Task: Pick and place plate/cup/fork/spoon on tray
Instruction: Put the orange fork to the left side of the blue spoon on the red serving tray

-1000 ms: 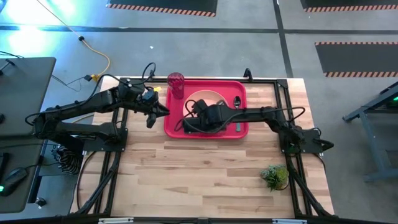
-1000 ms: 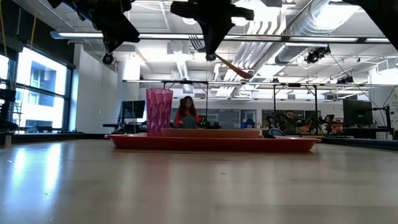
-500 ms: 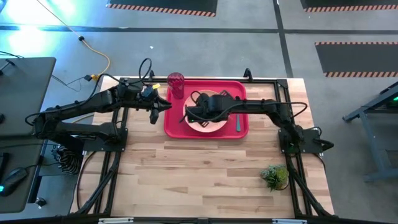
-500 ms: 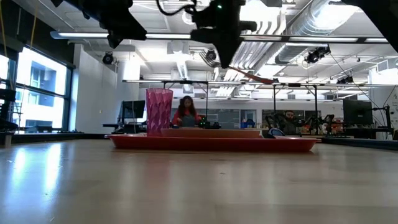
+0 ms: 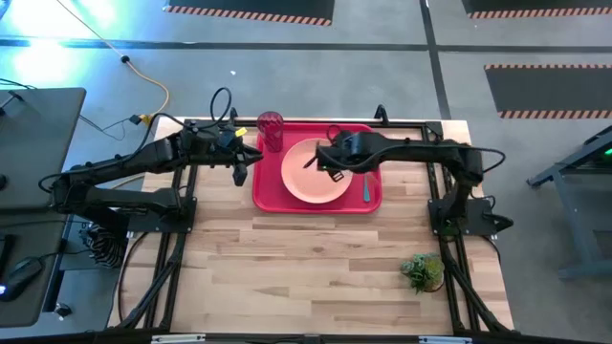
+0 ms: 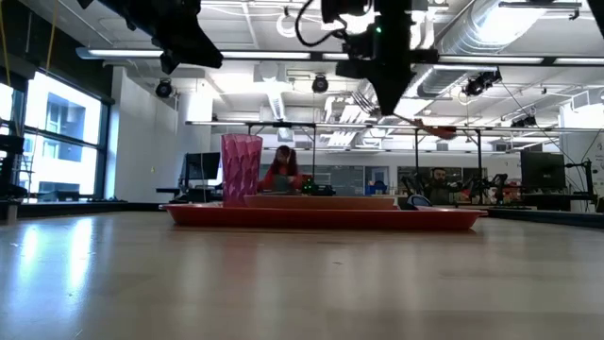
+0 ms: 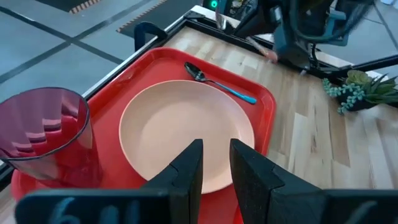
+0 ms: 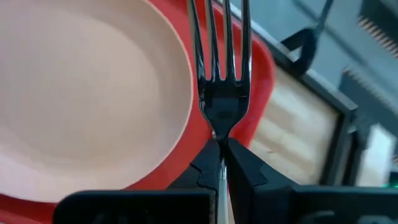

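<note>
The red tray [image 5: 266, 191] lies at the table's far middle. The pink plate [image 5: 304, 182] rests flat in it, and the blue-handled spoon [image 5: 366, 187] lies on the tray floor right of the plate. The dark-red cup [image 5: 271, 130] stands upright in the tray's far left corner. My right gripper [image 5: 327, 164] hovers over the plate's far right part, shut on the fork [image 8: 222, 93]. My left gripper [image 7: 216, 163] hovers by the tray's left rim, narrowly open and empty. My right gripper pinches the fork's narrow neck [image 8: 222, 129], just behind the tines, between its two fingertips. The tines stick out ahead of the fingers. In the low view the orange handle [image 6: 439, 127] trails toward the table's right, nearly level. The fork is lifted clear, high above the tray.
A small potted plant [image 5: 422, 272] stands near the table's right near corner. Black frame rails run along the table's left, right and far sides. Bare wood lies in front of the tray. People sit at desks in the room behind [image 6: 282, 170].
My right gripper has carried the fork from over the plate's left part toward the table's right and a little toward the far edge, staying high. The fork's handle has gone from slanting down to nearly level. The plate now shows almost whole.
</note>
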